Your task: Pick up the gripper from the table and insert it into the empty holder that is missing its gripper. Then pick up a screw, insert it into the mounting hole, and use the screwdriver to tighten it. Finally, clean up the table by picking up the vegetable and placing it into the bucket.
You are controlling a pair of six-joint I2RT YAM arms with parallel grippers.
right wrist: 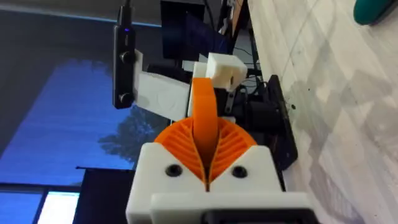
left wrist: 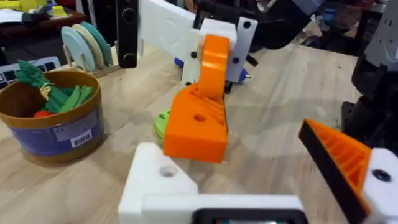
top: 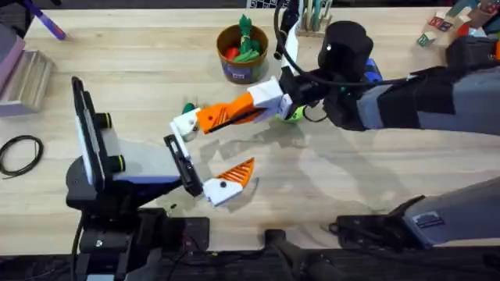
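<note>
since i am steering from afar, i start at the left: the left gripper (top: 211, 156) stands wide open with nothing in it. one side carries its own orange ribbed wedge finger (top: 238, 172); the other ends in the plain white plastic holder block (top: 185, 123), bare, its mounting hole facing up in the left wrist view.

right against that block is the small orange wedge-shaped plastic gripper (top: 223, 115), lifted off the wooden table (top: 351, 187) and angled down toward the holder. i cannot tell whether it is seated or only touching.

behind it stands the small round bucket with a brown-gold rim (top: 226, 37), with a green vegetable (top: 247, 43) already inside.

further right, the right gripper (top: 254, 105) is clamped onto the wedge's thin end, its ribbed pads (right wrist: 233, 142) pressed to both flat sides.

i judge the part light, rigid and hard printed plastic: it won't bend, but its smooth faces could twist or slide in the pads if it catches at the holder. the flat sides near the thin end look like the best hold, leaving the mating end and screw hole free.
</note>
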